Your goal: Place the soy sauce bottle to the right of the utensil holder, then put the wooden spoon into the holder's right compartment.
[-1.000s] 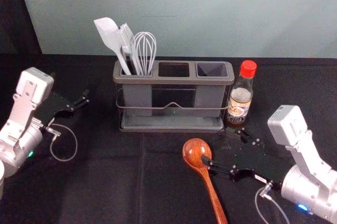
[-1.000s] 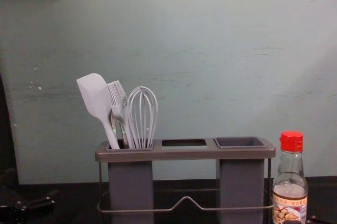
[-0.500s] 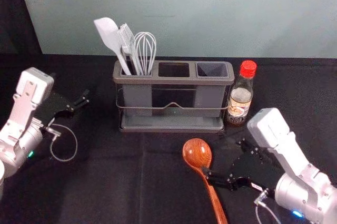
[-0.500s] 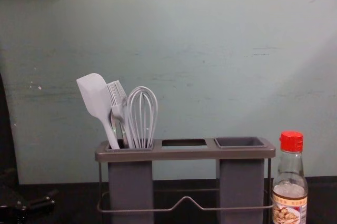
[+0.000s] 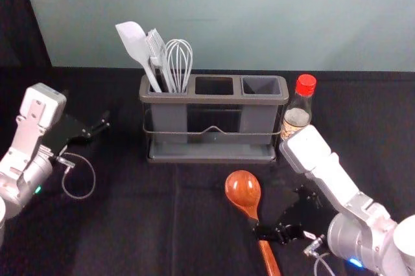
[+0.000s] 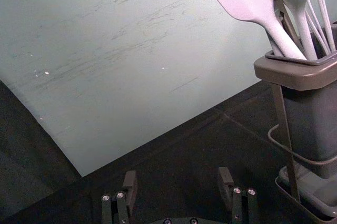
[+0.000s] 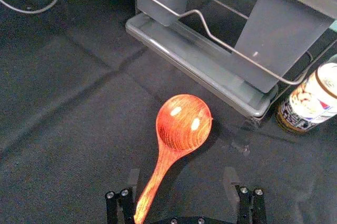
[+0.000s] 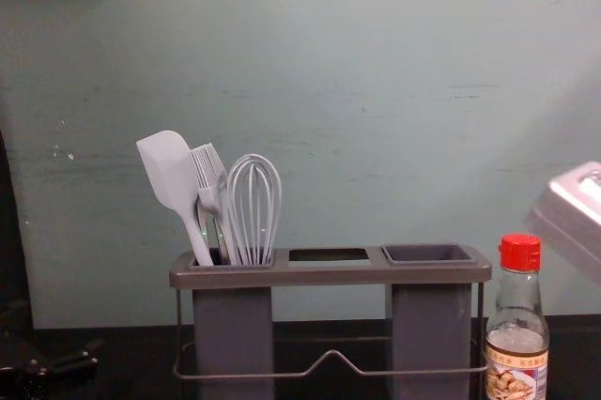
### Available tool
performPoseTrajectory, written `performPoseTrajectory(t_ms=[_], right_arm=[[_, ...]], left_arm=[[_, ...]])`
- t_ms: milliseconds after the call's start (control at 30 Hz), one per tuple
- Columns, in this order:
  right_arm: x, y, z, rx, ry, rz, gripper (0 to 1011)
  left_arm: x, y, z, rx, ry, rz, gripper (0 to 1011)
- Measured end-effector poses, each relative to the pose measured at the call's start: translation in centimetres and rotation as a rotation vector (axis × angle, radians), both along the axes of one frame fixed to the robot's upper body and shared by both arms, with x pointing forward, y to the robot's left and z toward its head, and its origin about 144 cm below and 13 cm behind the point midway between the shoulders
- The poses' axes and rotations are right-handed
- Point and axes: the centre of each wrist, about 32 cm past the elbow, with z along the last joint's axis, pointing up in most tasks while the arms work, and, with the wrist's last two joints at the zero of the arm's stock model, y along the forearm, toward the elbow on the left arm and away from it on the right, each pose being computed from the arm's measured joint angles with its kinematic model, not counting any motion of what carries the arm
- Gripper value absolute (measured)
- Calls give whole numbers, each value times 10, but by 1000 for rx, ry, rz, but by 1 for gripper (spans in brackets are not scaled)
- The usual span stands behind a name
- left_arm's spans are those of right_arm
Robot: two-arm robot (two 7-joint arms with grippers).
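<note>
Jaws of the right gripper (image 5: pixel 279 212) stand apart, with the handle of the wooden spoon (image 5: pixel 243 188) between them and nearer to one; whether they touch it I cannot tell. The right arm (image 5: pixel 347 193) reaches in from the lower right of the head view, slanting inward, its gripper low at the spoon, and its pale housing (image 8: pixel 575 212) shows at the chest view's right edge; the left arm (image 5: pixel 27 153) is parked at the left, its gripper (image 5: pixel 94 122) well apart from the holder (image 5: pixel 211 100), its jaws apart too.

The soy sauce bottle (image 5: pixel 298 117) stands upright on the table (image 5: pixel 130 224), just beside the holder's right end; its cap (image 8: pixel 519 253) is red, and its label (image 8: pixel 512 376) bears a food picture and printing too small to read; liquid shows low in the glass.

In the holder's left compartment (image 8: pixel 230 269) stand a pale spatula (image 8: pixel 169 170), a brush (image 8: pixel 208 170) and a whisk (image 8: pixel 255 207); the middle compartment (image 8: pixel 329 255) is an open slot, and the right compartment (image 8: pixel 427 254) has a grey cup; a tray (image 5: pixel 211 153) runs beneath; the spoon lies on the table in front of the holder, bowl toward it.
</note>
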Motion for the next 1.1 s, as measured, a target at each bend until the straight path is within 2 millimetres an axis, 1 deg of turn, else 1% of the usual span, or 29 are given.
performPoseTrajectory(t_ms=[100, 300, 567, 833, 1100], right_arm=[[3, 4, 4, -3, 26, -15, 1004], [13, 8, 5, 15, 67, -43, 1004], [28, 14, -2, 56, 106, -68, 1004], [33, 21, -8, 81, 112, -97, 1004], [34, 32, -12, 74, 94, -124, 1004]], left_arm=[[0, 0, 0, 0, 0, 0, 1005], [0, 0, 0, 0, 0, 0, 1005], [0, 0, 0, 0, 0, 0, 1005], [0, 0, 0, 0, 0, 0, 1005], [0, 0, 0, 0, 0, 0, 1005]])
